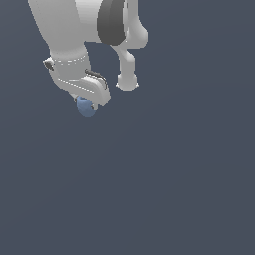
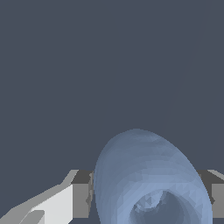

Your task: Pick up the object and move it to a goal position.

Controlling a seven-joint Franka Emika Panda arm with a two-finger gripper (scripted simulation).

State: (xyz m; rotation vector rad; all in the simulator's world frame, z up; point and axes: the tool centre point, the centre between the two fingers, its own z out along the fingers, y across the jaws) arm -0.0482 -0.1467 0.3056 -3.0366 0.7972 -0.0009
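The object (image 1: 85,107) is a small rounded blue-grey blob. In the exterior view it sits just under the white gripper (image 1: 92,103), at the upper left, partly hidden by the hand. In the wrist view the object (image 2: 148,175) fills the space between the two fingers (image 2: 81,194), whose pads press against its sides. The gripper (image 2: 148,192) is shut on the object. Whether it touches the floor cannot be told.
The plain dark blue-grey floor (image 1: 164,189) spreads across both views. The white arm's links (image 1: 119,30) and its base foot (image 1: 127,82) stand at the top of the exterior view.
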